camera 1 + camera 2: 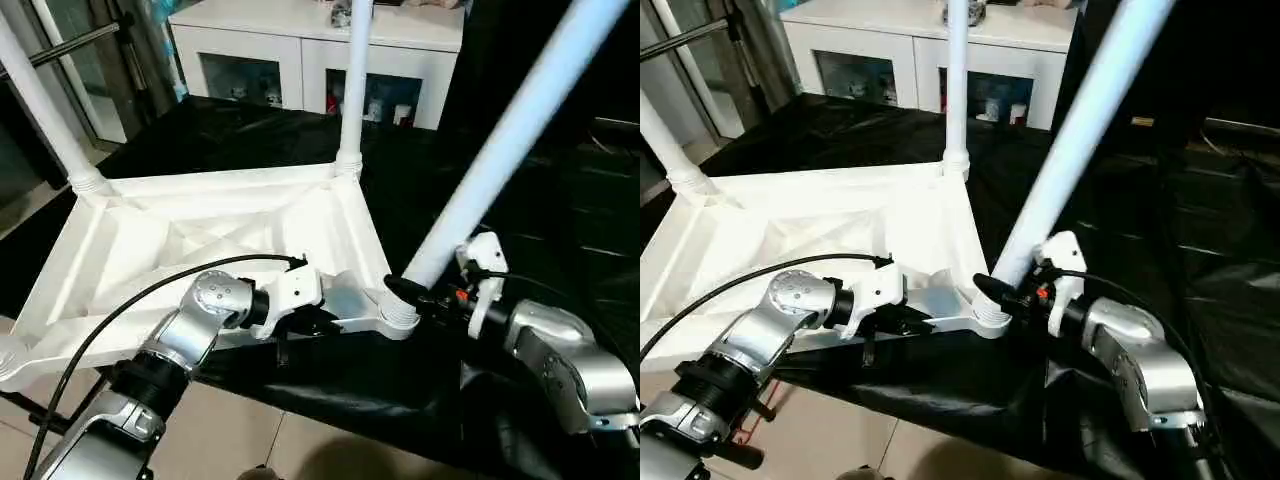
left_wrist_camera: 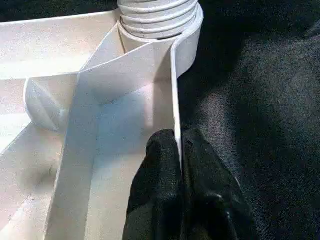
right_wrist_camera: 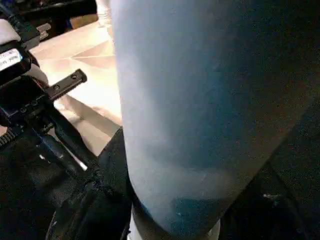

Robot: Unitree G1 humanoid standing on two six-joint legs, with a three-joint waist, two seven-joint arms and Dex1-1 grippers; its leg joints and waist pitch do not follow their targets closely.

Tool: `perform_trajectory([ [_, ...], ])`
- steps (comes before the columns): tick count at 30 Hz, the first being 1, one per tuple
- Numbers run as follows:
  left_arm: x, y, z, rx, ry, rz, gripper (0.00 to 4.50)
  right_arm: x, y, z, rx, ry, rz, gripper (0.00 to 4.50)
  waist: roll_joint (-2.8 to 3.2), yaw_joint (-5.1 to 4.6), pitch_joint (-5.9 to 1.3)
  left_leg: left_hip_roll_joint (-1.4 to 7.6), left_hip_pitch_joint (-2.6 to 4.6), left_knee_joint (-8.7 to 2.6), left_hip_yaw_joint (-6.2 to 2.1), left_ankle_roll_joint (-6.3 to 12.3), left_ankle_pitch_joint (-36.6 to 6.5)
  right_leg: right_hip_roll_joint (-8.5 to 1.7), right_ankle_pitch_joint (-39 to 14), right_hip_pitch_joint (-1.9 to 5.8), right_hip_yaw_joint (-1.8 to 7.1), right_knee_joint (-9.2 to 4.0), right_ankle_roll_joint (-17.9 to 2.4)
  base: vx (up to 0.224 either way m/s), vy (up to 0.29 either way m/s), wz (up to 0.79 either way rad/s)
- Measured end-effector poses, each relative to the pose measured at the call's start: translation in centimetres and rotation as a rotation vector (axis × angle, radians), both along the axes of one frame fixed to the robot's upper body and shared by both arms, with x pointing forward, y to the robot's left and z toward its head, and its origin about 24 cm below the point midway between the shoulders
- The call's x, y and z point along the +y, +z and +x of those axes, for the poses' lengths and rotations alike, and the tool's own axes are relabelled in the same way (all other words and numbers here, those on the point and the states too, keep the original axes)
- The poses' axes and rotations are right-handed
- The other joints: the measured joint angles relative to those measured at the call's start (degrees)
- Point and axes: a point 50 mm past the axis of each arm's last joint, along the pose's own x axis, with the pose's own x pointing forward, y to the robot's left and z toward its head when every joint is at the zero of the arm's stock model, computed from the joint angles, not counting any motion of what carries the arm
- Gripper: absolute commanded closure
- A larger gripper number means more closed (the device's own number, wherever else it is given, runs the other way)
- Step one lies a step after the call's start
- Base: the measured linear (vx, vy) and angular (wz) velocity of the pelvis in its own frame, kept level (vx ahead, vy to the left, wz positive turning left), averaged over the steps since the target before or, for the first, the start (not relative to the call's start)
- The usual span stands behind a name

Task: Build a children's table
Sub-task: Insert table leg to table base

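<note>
The white plastic rectangular table top (image 1: 215,235) lies upside down, ribbed X-braced underside up, on a worktop draped in black sheeting (image 1: 520,200), near that worktop's front edge. Three long tapered white tube legs stand in its round corner sockets: one at the far left corner (image 1: 40,105), one upright at the far right corner (image 1: 353,90), and a third (image 1: 510,140) leaning steeply up to the right out of the near right socket (image 1: 399,318). The right tool (image 1: 425,292), its black fingers set about halfway apart, clasps that leaning leg just above the threaded collar; in the right wrist view the tube (image 3: 200,115) stands between the fingers. The left tool (image 2: 179,150) is pinched nearly closed on the thin upright rim (image 2: 175,100) of the table top's near side, one finger inside the wall and one outside, a little way from the same socket. A black cable (image 1: 120,310) loops over the left silver forearm (image 1: 190,335). Behind the worktop stands a white glass-door cabinet (image 1: 300,60) with small items on its shelves, just behind the far right leg. To the right, the black sheeting lies bare and creased. Below the near edge is pale tiled floor (image 1: 250,435).
</note>
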Motion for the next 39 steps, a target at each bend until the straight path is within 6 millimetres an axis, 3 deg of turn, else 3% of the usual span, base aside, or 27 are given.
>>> perform_trajectory([
  [4,0.0,0.0,0.0,0.000,0.001,0.001,4.50,0.4,0.2,0.5,-0.004,0.037,-0.036,2.61,0.00,-0.42,0.00,0.00,0.05,-0.05,0.01,0.00,0.0,0.00,0.0,-0.02,0.00,0.03,0.0,0.000,0.000,0.00],
  [9,0.2,0.0,0.1,-0.009,0.011,0.010,4.50,1.3,0.2,0.9,-0.039,0.111,-0.141,2.61,-0.89,-0.77,-0.04,0.02,0.18,-0.26,0.02,-0.02,0.0,0.01,-0.1,0.05,-0.04,0.02,0.2,0.000,0.000,0.00],
  [12,0.3,0.0,0.1,-0.009,0.015,0.015,4.50,1.5,0.2,1.0,-0.050,0.127,-0.149,2.61,-1.02,-1.35,-0.08,-0.01,0.21,-0.26,0.03,-0.02,0.0,0.01,-0.1,0.08,-0.01,0.00,0.2,0.000,0.000,0.00],
  [20,0.6,0.0,-0.1,-0.004,0.031,0.009,4.50,1.6,-0.1,0.9,-0.079,0.150,-0.149,2.61,-1.48,-1.55,-0.13,0.00,0.26,-0.33,0.04,-0.02,0.0,0.01,-0.1,0.07,-0.02,0.00,0.2,0.000,0.000,0.00],
  [39,0.7,-0.1,-0.6,0.021,0.015,-0.009,4.50,1.1,-0.4,0.5,-0.112,0.222,-0.118,2.61,-1.12,-1.57,-0.32,0.00,0.26,-0.41,0.07,-0.03,0.0,0.02,-0.2,0.09,-0.03,-0.04,-0.2,0.000,0.000,0.00],
])
